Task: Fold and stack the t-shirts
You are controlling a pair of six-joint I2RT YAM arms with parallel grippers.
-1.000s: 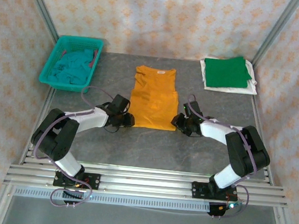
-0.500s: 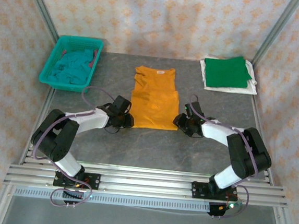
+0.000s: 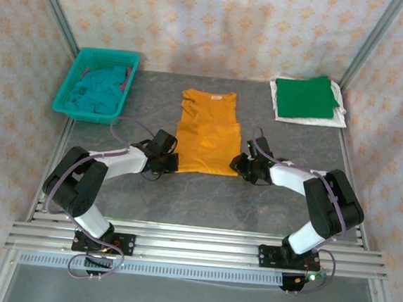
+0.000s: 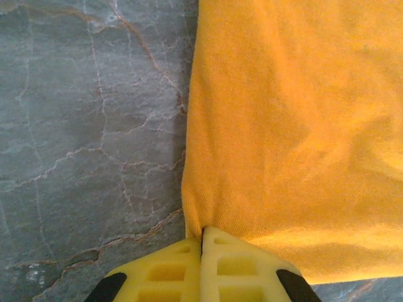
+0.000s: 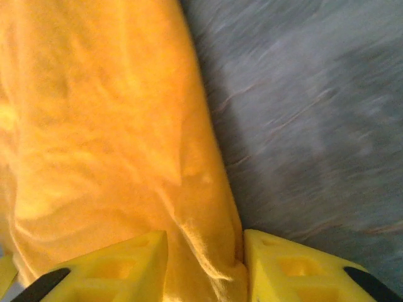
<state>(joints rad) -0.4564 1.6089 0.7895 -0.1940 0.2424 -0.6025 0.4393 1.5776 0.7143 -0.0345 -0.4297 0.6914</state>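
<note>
The left tool point(image 4: 201, 234) is pinched together on the orange t-shirt point(image 3: 207, 134), at its near left corner. The right tool point(image 5: 204, 242) sits apart around its right edge, with bare counter point(image 3: 204, 201) beside it.

We see a plain mustard-orange t-shirt point(image 3: 206, 134) at the middle of the frame, on a grey surface point(image 3: 184, 192) veined with rusty brown like marble. At upper left, a teal mesh basket point(image 3: 104, 53) holds a teal t-shirt point(image 3: 97, 91). At upper right, a green t-shirt point(image 3: 304, 96) lies on a white one point(image 3: 335, 120). The left hand point(image 4: 202, 236) and right hand point(image 5: 204, 242) have yellow fingers with black patches. The backdrop point(image 3: 219, 25) is pale with orange floral motifs.
</note>
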